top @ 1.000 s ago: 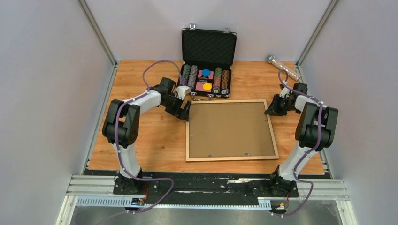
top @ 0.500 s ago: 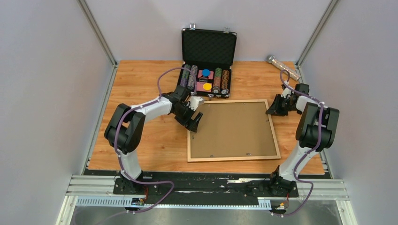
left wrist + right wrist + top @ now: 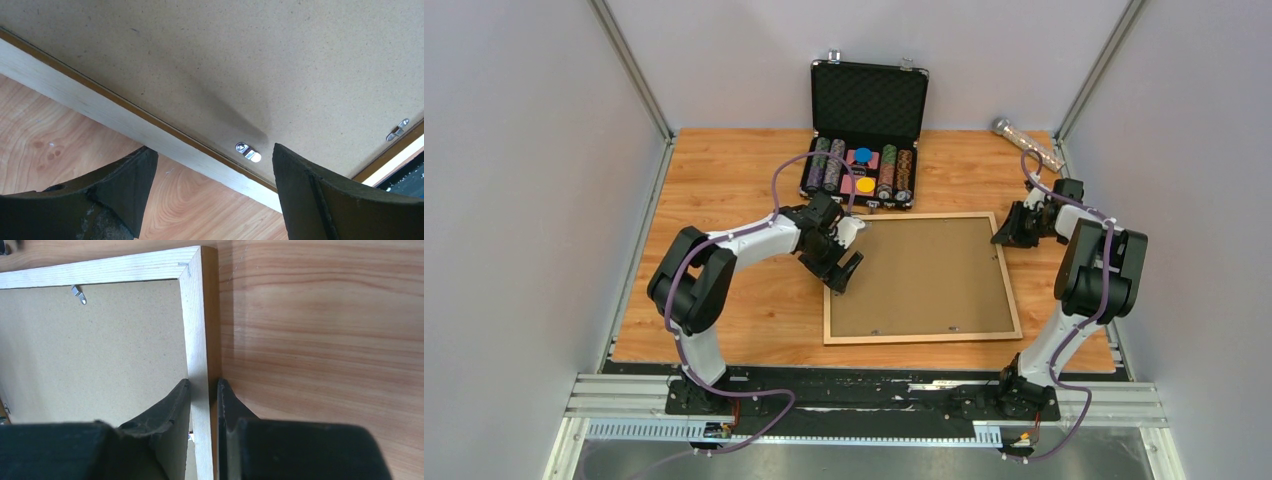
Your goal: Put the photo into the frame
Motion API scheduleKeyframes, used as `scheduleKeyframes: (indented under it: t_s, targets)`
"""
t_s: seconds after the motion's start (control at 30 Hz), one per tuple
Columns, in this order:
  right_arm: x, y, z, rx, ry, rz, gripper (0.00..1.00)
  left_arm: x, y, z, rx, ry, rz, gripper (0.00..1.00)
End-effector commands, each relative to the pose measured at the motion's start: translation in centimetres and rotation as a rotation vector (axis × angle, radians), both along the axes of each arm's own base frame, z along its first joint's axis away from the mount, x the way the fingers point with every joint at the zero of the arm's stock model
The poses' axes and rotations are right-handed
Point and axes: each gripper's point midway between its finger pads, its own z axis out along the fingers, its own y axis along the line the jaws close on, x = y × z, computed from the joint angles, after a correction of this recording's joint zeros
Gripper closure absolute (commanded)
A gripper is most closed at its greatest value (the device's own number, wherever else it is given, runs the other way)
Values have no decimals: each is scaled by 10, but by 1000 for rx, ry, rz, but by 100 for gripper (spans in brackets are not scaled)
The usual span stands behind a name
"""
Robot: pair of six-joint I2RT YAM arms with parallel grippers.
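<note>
The frame [image 3: 919,338] lay face-down mid-table, its brown backing panel [image 3: 919,275] seated inside the rails; the photo was nowhere to be seen from where I stood, so whether it already sat under that panel I couldn't tell; the right gripper [image 3: 202,390] was clenched on the frame's right rail near the far corner, one finger inside and one outside, pinning it down; the left gripper [image 3: 210,165] hung over the left rail with fingers spread wide, grasping nothing, and a small metal clip [image 3: 248,151] lay right between them at the panel's edge; the open black chip case [image 3: 864,100] sat just beyond the far rail; my read was that the job stood at the clips, and if no print lay beneath, nearly all remained: panel out, photo in, panel back, clips turned.
</note>
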Motion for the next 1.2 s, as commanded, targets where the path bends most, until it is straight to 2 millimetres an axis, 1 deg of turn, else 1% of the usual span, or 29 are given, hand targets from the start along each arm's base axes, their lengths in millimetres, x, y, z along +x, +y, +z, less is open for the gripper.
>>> scheduleKeyframes:
  t_s: [0.0,0.17,0.4,0.53,0.73,1.03,1.17]
  targets:
    - [-11,-23,-12,-64,53,-77,100,-16,13,-11,74,45,25,9]
    - [-11,-23,-11,-62,52,-75,100,-14,17,-14,118,7,17,13]
    - [-11,-22,-12,-52,52,-71,100,-14,14,-16,150,-23,1,18]
    - [-10,-22,-11,-50,49,-69,100,-14,15,-16,157,-29,-6,25]
    - [-10,-21,-11,-48,48,-67,100,-14,15,-9,143,-46,-22,37]
    - [-11,-21,-12,-45,50,-64,100,-13,13,-6,135,-53,-33,44]
    - [-11,-20,-11,-42,49,-61,100,-12,12,-3,129,-59,-34,50]
